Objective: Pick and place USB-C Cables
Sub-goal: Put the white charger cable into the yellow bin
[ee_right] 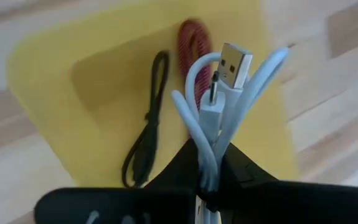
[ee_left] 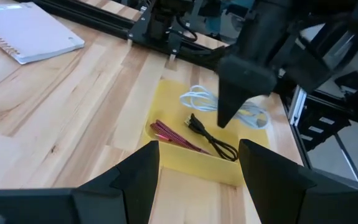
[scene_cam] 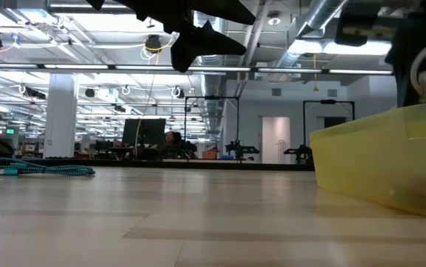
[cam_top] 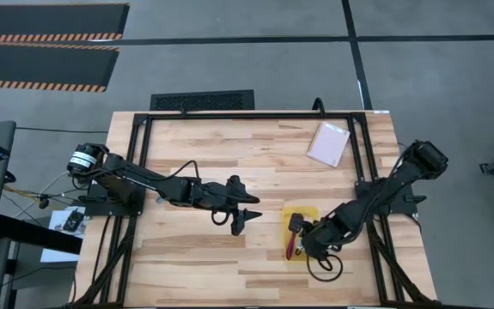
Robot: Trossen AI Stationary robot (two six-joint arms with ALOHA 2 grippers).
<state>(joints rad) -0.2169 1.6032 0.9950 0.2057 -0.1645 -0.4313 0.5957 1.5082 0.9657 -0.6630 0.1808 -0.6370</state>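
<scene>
A yellow tray (cam_top: 301,215) lies on the table's near right part. In it lie a red cable bundle (ee_left: 171,133) and a black cable (ee_left: 213,141). My right gripper (ee_right: 208,155) hangs over the tray, shut on the white cable (ee_right: 213,93). A teal cable (scene_cam: 38,168) lies flat on the table, apart from the tray. My left gripper (ee_left: 197,186) is open, raised above the table's middle (cam_top: 242,215) to the left of the tray, and touches nothing. My right gripper pinches the folded white cable between its two fingers, several strands together (ee_right: 207,146). The fingers come slanting down from above the tray. The plug ends (ee_right: 233,60) and loops stick out past the fingertips. Whether the loops (ee_left: 196,99) touch the tray floor I cannot tell.
A pale pink spiral-edged packet (cam_top: 328,143) lies near the table's far right corner. A dark metal frame (cam_top: 143,137) runs along the table's far and side edges. Bare wood (cam_top: 195,257) stretches between the left gripper and the near edge.
</scene>
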